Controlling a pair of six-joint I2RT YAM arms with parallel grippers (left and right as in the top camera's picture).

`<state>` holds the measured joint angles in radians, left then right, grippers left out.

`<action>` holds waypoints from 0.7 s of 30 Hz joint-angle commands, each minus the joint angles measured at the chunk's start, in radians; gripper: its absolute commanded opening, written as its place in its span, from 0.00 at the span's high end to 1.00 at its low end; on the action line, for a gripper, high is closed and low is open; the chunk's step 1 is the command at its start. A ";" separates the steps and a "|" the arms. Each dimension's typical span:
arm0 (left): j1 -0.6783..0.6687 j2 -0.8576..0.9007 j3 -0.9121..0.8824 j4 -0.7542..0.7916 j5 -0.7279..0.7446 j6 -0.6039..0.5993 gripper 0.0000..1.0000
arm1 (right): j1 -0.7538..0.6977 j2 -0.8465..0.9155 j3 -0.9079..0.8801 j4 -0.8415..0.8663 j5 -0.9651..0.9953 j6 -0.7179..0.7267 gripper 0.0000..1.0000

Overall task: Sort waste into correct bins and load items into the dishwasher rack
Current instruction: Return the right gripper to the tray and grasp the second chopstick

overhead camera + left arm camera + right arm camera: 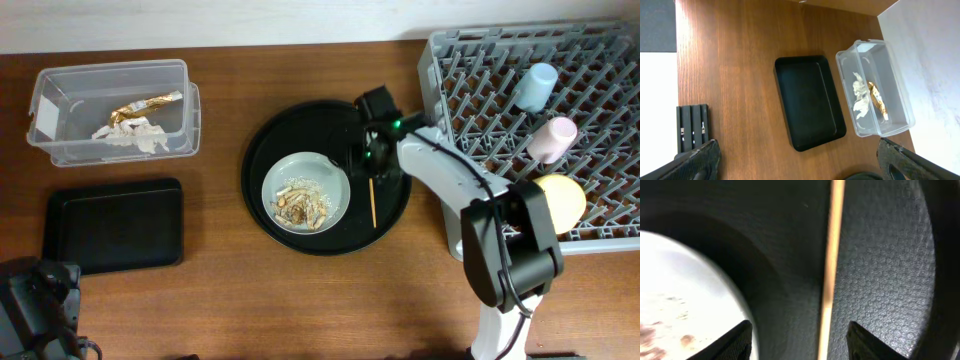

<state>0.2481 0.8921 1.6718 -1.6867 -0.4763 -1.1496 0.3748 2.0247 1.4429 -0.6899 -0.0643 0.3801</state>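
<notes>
The plate (308,163) with the scraps (300,208) sits on the round tray (290,125) at mid-counter (250,300). A stick (373,200) lies on that tray just right of the plate. The right end effector (799,335) is open and straddles the stick without touching it. The rack (600,60) at right holds the blue cup (536,87), pink cup (552,139) and bowl (562,200). Far left, the tub (60,85) holds the paper (130,135) and wrapper (148,105). The black tray (112,225) lies just nearer. The left end effector (800,162) is open and empty at near left.
</notes>
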 commanded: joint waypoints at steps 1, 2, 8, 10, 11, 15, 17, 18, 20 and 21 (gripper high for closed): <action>0.003 0.000 0.000 -0.001 -0.014 -0.012 0.01 | -0.002 -0.002 -0.053 0.037 0.051 0.048 0.47; 0.003 0.000 0.000 -0.001 -0.014 -0.012 0.01 | -0.002 -0.002 -0.060 0.040 0.051 0.048 0.52; 0.003 0.000 0.000 -0.001 -0.014 -0.012 0.01 | 0.000 0.002 -0.086 0.056 0.088 0.048 0.73; 0.003 0.000 0.000 -0.001 -0.014 -0.012 0.01 | 0.000 0.013 -0.086 0.055 0.104 0.048 0.73; 0.003 0.000 0.000 -0.001 -0.014 -0.012 0.01 | 0.000 0.024 -0.086 0.056 0.103 0.048 0.74; 0.003 0.000 0.000 -0.001 -0.014 -0.012 0.01 | 0.013 0.058 -0.086 0.056 0.106 0.048 0.74; 0.003 0.000 0.000 -0.001 -0.014 -0.012 0.01 | 0.031 0.064 -0.086 0.056 0.123 0.048 0.74; 0.003 0.000 0.000 -0.001 -0.014 -0.012 0.01 | 0.039 0.064 -0.086 0.056 0.132 0.048 0.74; 0.003 0.000 0.000 -0.001 -0.014 -0.012 0.01 | 0.051 0.063 -0.085 0.057 0.140 0.048 0.74; 0.003 0.000 0.000 -0.001 -0.014 -0.012 0.01 | 0.052 0.063 -0.082 0.054 0.139 0.048 0.78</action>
<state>0.2481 0.8921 1.6718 -1.6871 -0.4759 -1.1496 0.4015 2.0434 1.3640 -0.6338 0.0669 0.4187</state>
